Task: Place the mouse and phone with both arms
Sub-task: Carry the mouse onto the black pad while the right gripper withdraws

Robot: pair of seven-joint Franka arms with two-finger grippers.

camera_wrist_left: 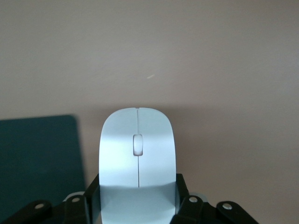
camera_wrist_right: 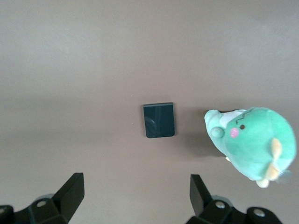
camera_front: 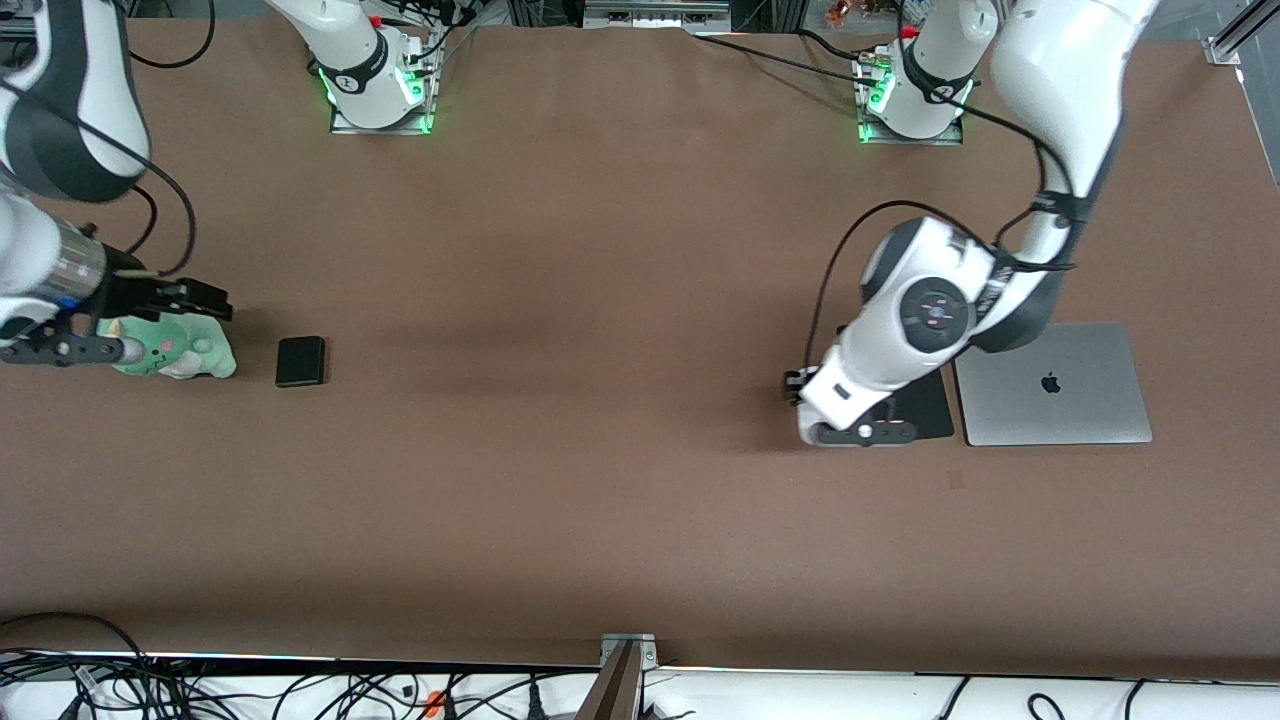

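The white mouse (camera_wrist_left: pixel 138 154) sits between the fingers of my left gripper (camera_wrist_left: pixel 138 205), which is shut on it just beside the edge of the black mat (camera_wrist_left: pixel 39 158). In the front view the left gripper (camera_front: pixel 855 428) is well above the table at the mat's (camera_front: pixel 925 405) edge, and its wrist hides the mouse. The black phone (camera_front: pixel 301 361) lies flat on the table toward the right arm's end, and it also shows in the right wrist view (camera_wrist_right: pixel 159 120). My right gripper (camera_front: pixel 205 300) is open and empty (camera_wrist_right: pixel 135 196), up over the green plush toy next to the phone.
A green plush toy (camera_front: pixel 175 352) lies beside the phone, toward the right arm's end, and also shows in the right wrist view (camera_wrist_right: pixel 252 142). A closed silver laptop (camera_front: pixel 1050 385) lies beside the black mat toward the left arm's end. Cables run along the table's near edge.
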